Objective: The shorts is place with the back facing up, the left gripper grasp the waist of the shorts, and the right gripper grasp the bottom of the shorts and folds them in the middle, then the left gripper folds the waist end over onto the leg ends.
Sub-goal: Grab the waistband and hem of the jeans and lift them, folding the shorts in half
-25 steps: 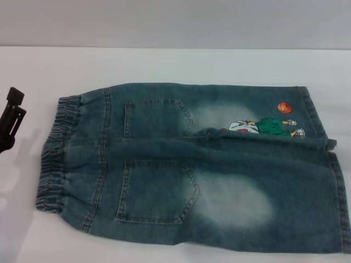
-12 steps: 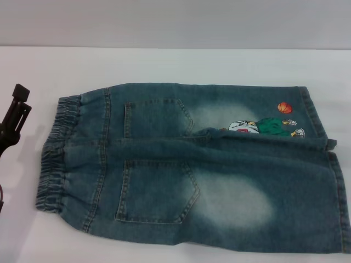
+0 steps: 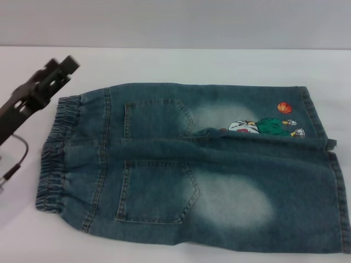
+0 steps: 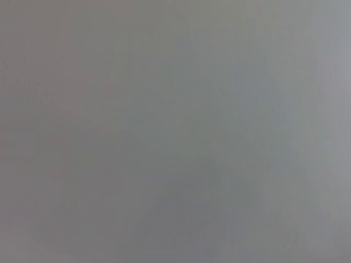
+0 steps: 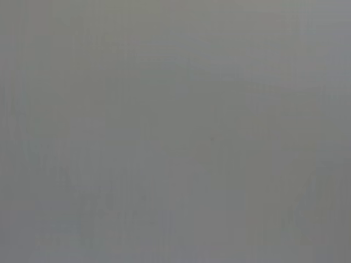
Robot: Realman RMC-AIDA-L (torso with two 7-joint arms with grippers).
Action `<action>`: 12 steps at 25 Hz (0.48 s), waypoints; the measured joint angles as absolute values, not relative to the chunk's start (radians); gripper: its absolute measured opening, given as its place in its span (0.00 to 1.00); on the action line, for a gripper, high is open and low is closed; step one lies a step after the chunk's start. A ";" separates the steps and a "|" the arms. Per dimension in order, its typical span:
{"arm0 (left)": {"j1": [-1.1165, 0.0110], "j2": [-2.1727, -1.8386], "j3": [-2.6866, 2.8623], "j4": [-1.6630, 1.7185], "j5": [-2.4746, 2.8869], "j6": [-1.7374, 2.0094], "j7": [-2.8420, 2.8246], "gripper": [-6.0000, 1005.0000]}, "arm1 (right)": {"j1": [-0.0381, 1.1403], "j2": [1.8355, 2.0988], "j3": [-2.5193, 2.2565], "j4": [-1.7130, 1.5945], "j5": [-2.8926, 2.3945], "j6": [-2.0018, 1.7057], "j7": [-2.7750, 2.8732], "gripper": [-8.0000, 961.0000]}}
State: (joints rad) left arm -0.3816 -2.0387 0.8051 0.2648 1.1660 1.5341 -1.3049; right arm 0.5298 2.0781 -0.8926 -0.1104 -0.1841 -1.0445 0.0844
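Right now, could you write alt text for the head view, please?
Blue denim shorts lie flat, back pockets up, on a white table. The left end effector hovers near their ruffled waist, not touching it.

No text, label, brand or number can be read anywhere in these views. The only printed mark is a cartoon figure (image 3: pixel 267 126) with an orange basketball (image 3: pixel 284 108) on the far leg of the shorts (image 3: pixel 192 164), and it carries no letters that can be made out. Both wrist views show only plain grey with nothing written.
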 joint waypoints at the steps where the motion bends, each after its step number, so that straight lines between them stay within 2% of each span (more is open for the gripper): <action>1: -0.387 -2.028 0.834 0.316 1.197 1.518 -1.397 0.84 | 0.530 2.078 -0.891 -0.110 -0.184 -1.045 0.084 0.72; 6: -0.431 -1.961 0.889 0.458 1.380 1.538 -1.715 0.84 | 0.525 2.079 -0.887 -0.110 -0.184 -1.044 0.084 0.72; 12: -0.434 -1.919 0.874 0.625 1.603 1.601 -1.970 0.84 | 0.517 2.073 -0.875 -0.104 -0.182 -1.043 0.084 0.72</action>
